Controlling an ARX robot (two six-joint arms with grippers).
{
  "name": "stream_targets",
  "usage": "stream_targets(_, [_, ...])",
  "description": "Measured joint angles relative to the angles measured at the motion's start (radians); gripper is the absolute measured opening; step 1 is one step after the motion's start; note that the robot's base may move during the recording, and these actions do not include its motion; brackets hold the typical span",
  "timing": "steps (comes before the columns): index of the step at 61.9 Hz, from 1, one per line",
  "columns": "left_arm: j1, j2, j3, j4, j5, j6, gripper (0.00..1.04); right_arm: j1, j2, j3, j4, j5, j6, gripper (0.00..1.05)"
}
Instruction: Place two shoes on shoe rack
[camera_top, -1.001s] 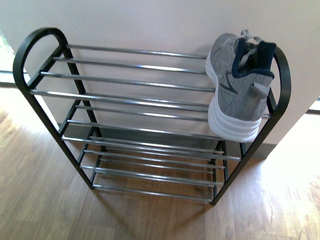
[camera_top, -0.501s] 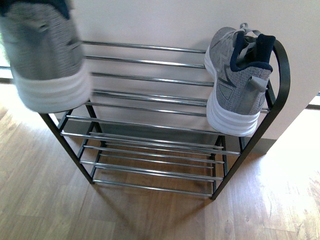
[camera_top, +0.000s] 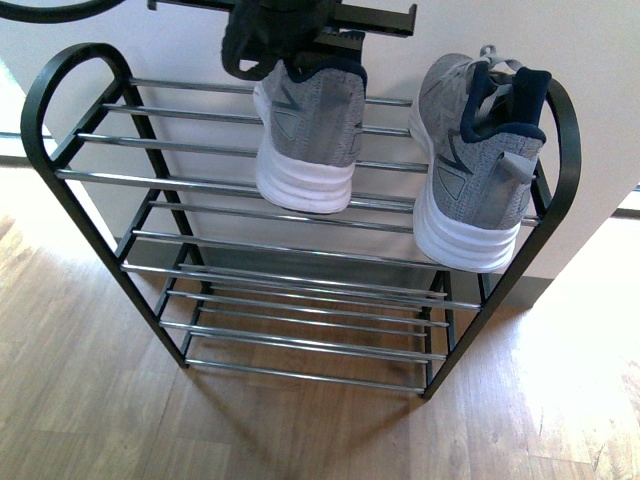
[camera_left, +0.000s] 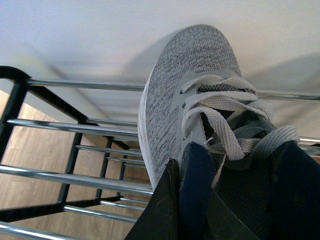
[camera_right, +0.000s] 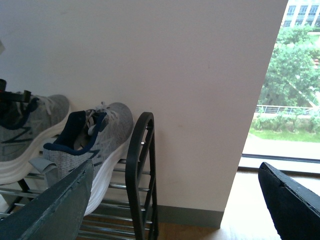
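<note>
One grey sneaker rests on the right end of the shoe rack's top tier, toe to the wall. My left gripper comes in from above and is shut on the dark blue heel collar of a second grey sneaker. That sneaker sits just left of the first, over the top rods, heel outward. In the left wrist view the held grey sneaker points at the wall, and my left gripper pinches its collar. My right gripper is open beside the rack's right end, with nothing between its fingers.
A white wall stands right behind the rack. Wooden floor spreads in front and to both sides. The lower tiers carry nothing. In the right wrist view a window opens to the right of the wall.
The held sneaker came into view at the upper left, then moved right and toward the wall, over the top tier beside the resting sneaker. The resting sneaker has not moved.
</note>
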Motion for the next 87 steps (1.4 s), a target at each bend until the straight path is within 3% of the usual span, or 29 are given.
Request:
stream_targets(18, [-0.086, 0.073, 0.142, -0.076, 0.039, -0.027, 0.01, 0.0, 0.0, 0.0, 0.0, 0.0, 0.0, 0.96])
stream_targets(39, [-0.124, 0.026, 0.071, -0.075, 0.079, 0.033, 0.01, 0.0, 0.0, 0.0, 0.0, 0.0, 0.0, 0.96])
stream_targets(54, [-0.12, 0.009, -0.01, 0.055, 0.071, 0.055, 0.01, 0.0, 0.0, 0.0, 0.0, 0.0, 0.0, 0.96])
stream_targets(63, [-0.108, 0.009, -0.059, 0.142, 0.142, 0.063, 0.01, 0.0, 0.0, 0.0, 0.0, 0.0, 0.0, 0.96])
stream_targets(72, [-0.106, -0.005, -0.087, 0.147, 0.139, 0.066, 0.01, 0.0, 0.0, 0.0, 0.0, 0.0, 0.0, 0.96])
stream_targets(87, [-0.091, -0.045, -0.126, 0.128, 0.156, 0.057, 0.41, 0.0, 0.0, 0.0, 0.0, 0.0, 0.0, 0.96])
